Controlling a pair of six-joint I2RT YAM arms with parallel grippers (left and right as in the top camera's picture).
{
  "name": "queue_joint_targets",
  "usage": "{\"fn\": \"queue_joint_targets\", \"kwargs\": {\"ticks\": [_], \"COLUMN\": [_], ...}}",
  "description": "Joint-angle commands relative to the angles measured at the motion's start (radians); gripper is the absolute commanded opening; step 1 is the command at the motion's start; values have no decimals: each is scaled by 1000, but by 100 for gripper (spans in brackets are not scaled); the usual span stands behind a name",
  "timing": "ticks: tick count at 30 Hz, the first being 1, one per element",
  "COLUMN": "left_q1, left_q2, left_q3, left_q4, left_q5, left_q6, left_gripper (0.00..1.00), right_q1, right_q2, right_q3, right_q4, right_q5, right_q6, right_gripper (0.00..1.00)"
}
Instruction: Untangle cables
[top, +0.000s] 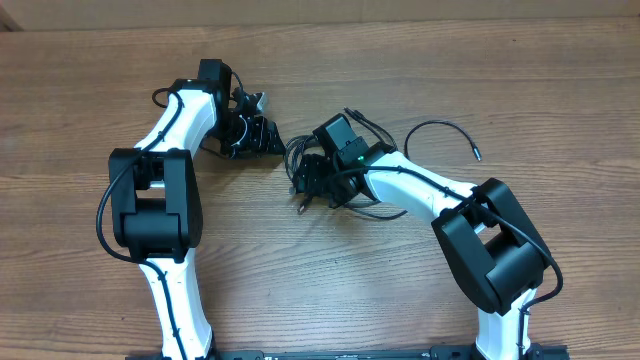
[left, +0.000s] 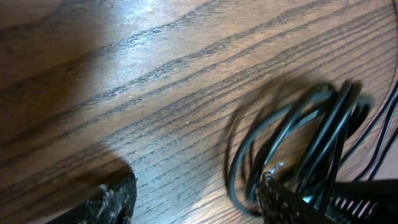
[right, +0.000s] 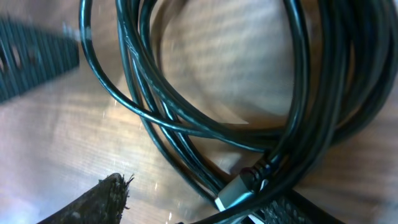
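The cables (top: 296, 152) lie as a knot of thin black loops at the table's middle, between my two grippers. One strand (top: 440, 125) arcs off to the right and ends in a small plug (top: 477, 153). My left gripper (top: 265, 135) sits just left of the knot. In its wrist view it (left: 196, 202) is open over bare wood, with the cables (left: 298, 137) just beyond its right finger (left: 286, 202). My right gripper (top: 305, 185) hovers on the knot. In its wrist view it (right: 199, 205) is open, with cable strands (right: 186, 124) and a silver plug (right: 236, 193) between the fingers, clear of the left finger (right: 99, 199).
The wooden table (top: 400, 300) carries both white-and-black arms, which rise from the near edge at left (top: 165, 220) and right (top: 490, 250). A ribbed dark part (right: 31, 56), apparently the other gripper, shows at the upper left of the right wrist view.
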Motion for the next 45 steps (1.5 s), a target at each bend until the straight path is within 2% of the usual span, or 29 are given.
{"fn": "queue_joint_targets", "kwargs": {"ticks": [1, 7, 9, 18, 23, 28, 32, 37, 42, 45], "left_q1": [7, 6, 6, -8, -33, -71, -92, -94, -114, -143], "left_q2": [18, 18, 18, 18, 18, 18, 18, 16, 16, 17], "left_q3": [-8, -8, -8, -8, -8, -8, 2, 83, 128, 122], "left_q4": [5, 6, 9, 24, 38, 49, 40, -30, -40, -51], "left_q5": [-91, -91, -91, -87, -85, -89, -89, -91, -112, -183], "left_q6": [0, 0, 0, -3, -3, -3, -13, -32, -27, -28], "left_gripper": [65, 65, 66, 74, 76, 74, 71, 80, 77, 71], "right_q1": [10, 10, 7, -16, -41, -73, -101, -141, -173, -176], "right_q2": [49, 49, 49, 47, 22, -32, -77, -82, -82, -82], "right_q3": [-32, -31, -31, -27, -24, -24, -24, -24, -25, -25], "right_q4": [-41, -41, -41, -40, -45, -45, -56, -86, -105, -104], "right_q5": [-74, -78, -68, -60, -71, -71, -59, -42, -21, -17], "right_q6": [0, 0, 0, 0, -1, -85, -103, -60, -60, -60], "right_gripper": [69, 71, 75, 79, 79, 71, 70, 73, 79, 81]}}
